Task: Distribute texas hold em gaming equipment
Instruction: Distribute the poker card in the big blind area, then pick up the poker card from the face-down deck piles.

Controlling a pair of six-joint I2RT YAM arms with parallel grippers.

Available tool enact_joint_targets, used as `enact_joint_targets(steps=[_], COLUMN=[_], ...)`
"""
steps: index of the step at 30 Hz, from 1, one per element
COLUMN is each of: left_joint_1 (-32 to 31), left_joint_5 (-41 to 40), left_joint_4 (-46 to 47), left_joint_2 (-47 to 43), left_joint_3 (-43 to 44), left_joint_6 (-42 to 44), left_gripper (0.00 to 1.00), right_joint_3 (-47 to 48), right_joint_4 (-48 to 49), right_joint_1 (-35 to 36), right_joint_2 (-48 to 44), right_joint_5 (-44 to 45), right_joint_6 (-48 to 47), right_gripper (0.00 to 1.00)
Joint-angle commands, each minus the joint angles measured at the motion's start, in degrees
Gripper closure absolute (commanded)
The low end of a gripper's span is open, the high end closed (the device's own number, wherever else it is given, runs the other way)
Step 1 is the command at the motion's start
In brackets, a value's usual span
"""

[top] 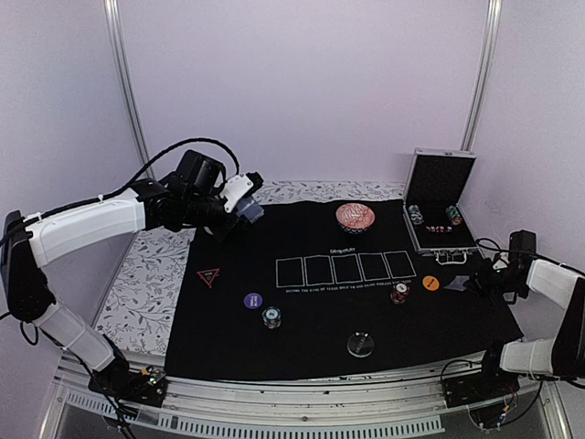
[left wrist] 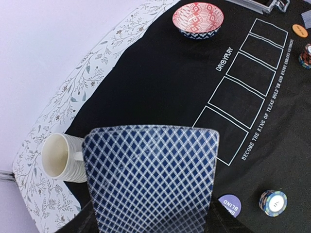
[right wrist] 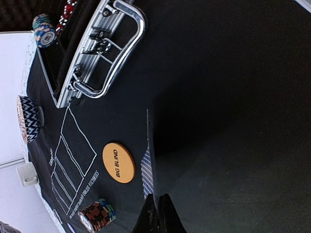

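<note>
Nearest, at six o'clock on the black mat point(top: 228, 347): a clear disc point(top: 360, 345). A little further, at seven: a striped chip stack point(top: 271, 316) just beside a purple disc point(top: 253, 300). At four: a second chip stack point(top: 399, 293) near an orange disc point(top: 430, 283) lettered BIG BLIND. At nine: a red-edged triangle point(top: 208, 276). Across the middle: five outlined card boxes, not yet holding any card.

At three, low over the mat's edge: the right gripper point(right wrist: 158, 199), fingers pressed together on a single card point(right wrist: 146, 172), seen edge-on. At ten to eleven, raised above the mat: the left gripper point(top: 239, 208), fingers partly apart and clamped on a stack of cards point(left wrist: 150, 179), blue diamond backs towards the wrist camera, count impossible to tell. Below, by the mat's edge: a cream mug point(left wrist: 58, 158).

Farthest: at twelve, a red patterned bowl point(top: 355, 218); at one to two, an open metal case point(top: 441, 174) with more chips inside.

Probably light, thin, slick and springy; easy to bend or fan. Best pinched gently by a short edge and laid flat.
</note>
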Motion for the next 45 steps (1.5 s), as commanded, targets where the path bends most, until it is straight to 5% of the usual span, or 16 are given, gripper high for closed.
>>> enact_joint_targets(steps=[1,3,6,7,12,16,19,23,29,36,45], left_joint_1=[0.64,0.64,0.70,0.65,0.64,0.56,0.55,0.48,0.06,-2.08,-2.70], left_joint_5=[0.73,1.02,1.63,1.63,0.96,2.69,3.46,4.39,7.10,10.53,11.85], left_joint_4=[1.57,1.56,1.48,1.50,1.63,2.04,2.09,2.44,2.80,2.62,2.55], left_joint_2=[-0.27,0.00,0.03,0.06,-0.90,-2.12,-2.58,-3.33,-3.70,-3.87,-2.97], left_joint_3=[-0.86,-0.87,-0.96,-0.96,-1.38,-1.87,-2.14,-2.74,-3.15,-4.35,-4.41], left_joint_6=[0.38,0.52,0.90,1.19,1.94,2.54,3.25,4.16,4.62,6.46,6.74], left_gripper=[0.41,0.41,0.41,0.41,0.41,0.41,0.41,0.41,0.41,0.41,0.41], right_joint_3=[0.04,0.74,2.51,3.56,12.67,18.36,21.77,30.23,46.07,63.48,73.41], right_joint_4=[1.56,0.31,-3.00,-4.07,-9.65,-6.72,-0.64,4.97,19.81,20.12,19.68], right_joint_1=[-0.53,-0.54,-0.54,-0.55,-0.51,0.74,13.36,33.61,49.34,56.00,60.80], right_joint_2=[1.73,1.49,0.30,-0.86,-7.13,-9.57,-7.84,3.81,26.87,47.22,59.32], right_joint_5=[1.98,3.74,6.90,8.37,15.34,11.19,9.23,6.54,-17.22,-23.86,-25.47], right_joint_6=[1.17,1.47,2.75,3.95,5.81,2.99,1.13,-4.85,-7.67,-8.19,-7.81], right_gripper=[0.97,0.75,0.10,0.00,0.01,0.01,0.01,0.01,0.01,0.01,0.01])
